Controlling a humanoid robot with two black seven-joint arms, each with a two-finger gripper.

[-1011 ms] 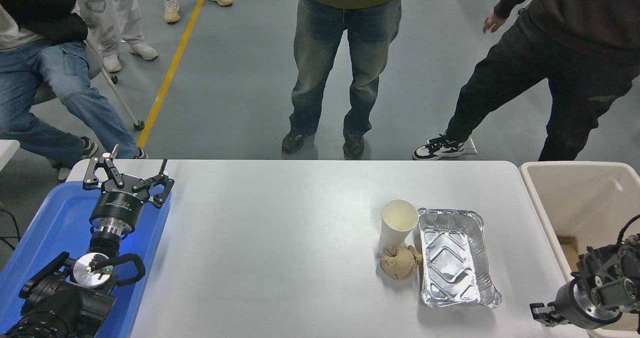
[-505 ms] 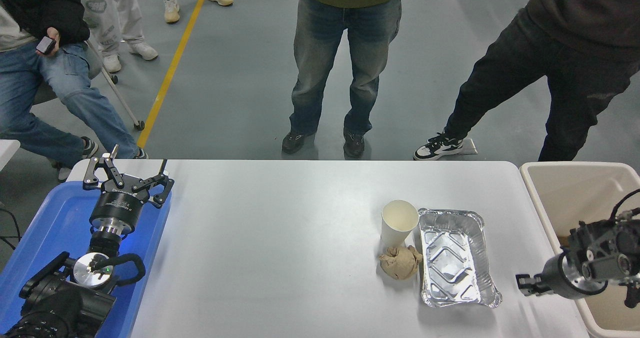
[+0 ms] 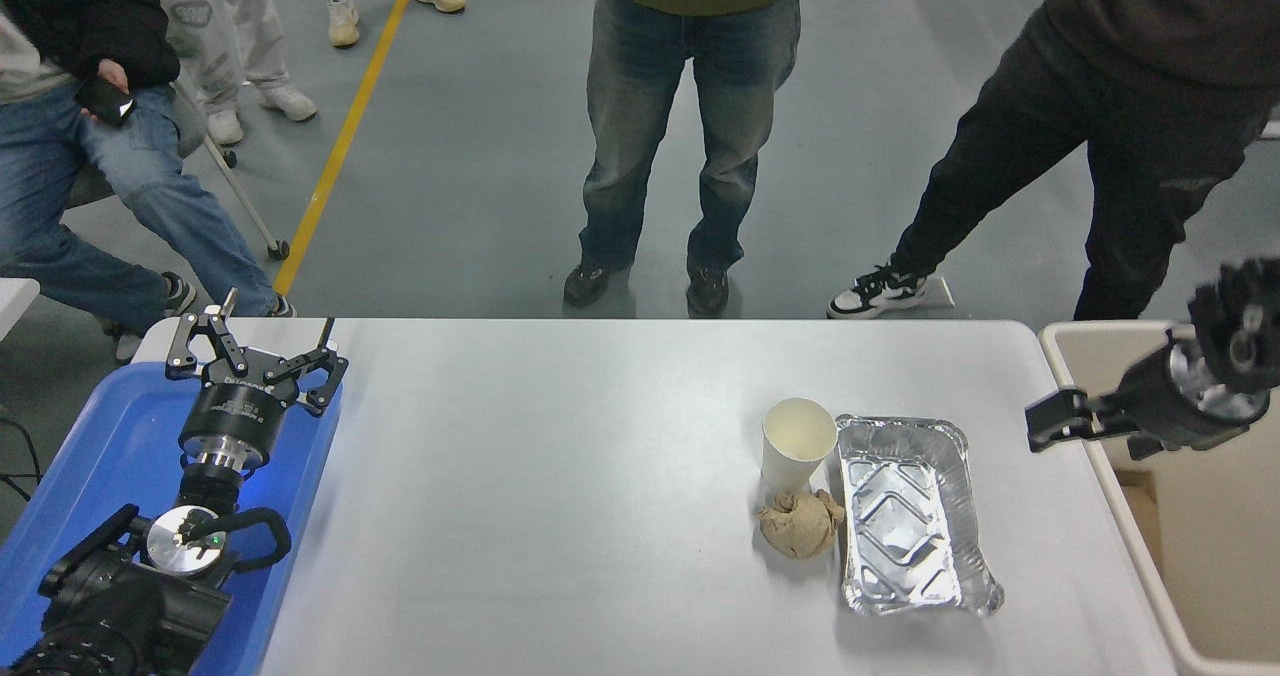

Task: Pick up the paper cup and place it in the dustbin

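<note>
White table (image 3: 560, 516), paper cup (image 3: 797, 447) upright, mouth up

A single head camera sits high on the robot's side, looking forward and down over the worktop (image 3: 600, 516). The right end effector (image 3: 1050, 423) enters from the picture's right edge, with standing people beyond it.

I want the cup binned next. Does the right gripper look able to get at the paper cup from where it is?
Probably yes: the right gripper hangs over the table's right edge, and only the low foil tray lies between it and the upright paper cup.
</note>
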